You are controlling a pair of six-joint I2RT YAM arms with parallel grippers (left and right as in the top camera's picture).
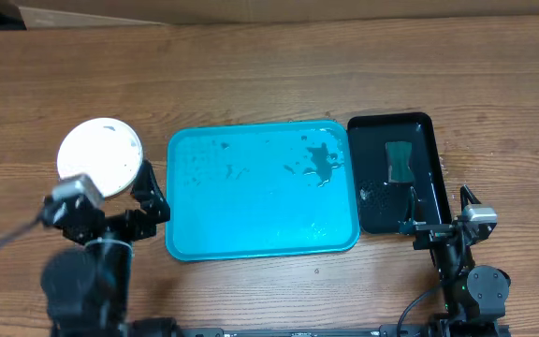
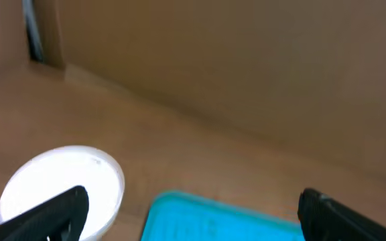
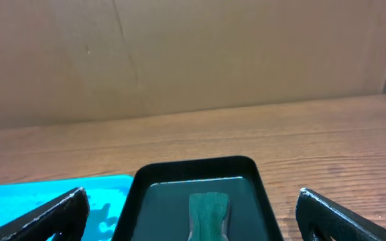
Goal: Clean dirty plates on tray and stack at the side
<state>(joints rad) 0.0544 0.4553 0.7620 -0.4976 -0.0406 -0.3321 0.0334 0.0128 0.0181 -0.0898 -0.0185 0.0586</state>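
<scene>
A white plate (image 2: 59,184) sits just left of the tray (image 2: 213,224) on the wooden surface (image 2: 179,140); the gripper (image 2: 193,201) is spread wide.

A white round plate (image 1: 101,156) lies flat just left of the turquoise rectangular tray (image 1: 251,220), which is wet-spotted.

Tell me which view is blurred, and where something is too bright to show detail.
Left wrist view: blurred throughout, and the plate is washed out to plain white. Right wrist view: fairly sharp. Overhead view: sharp, with wet spots dark on the tray.
</scene>
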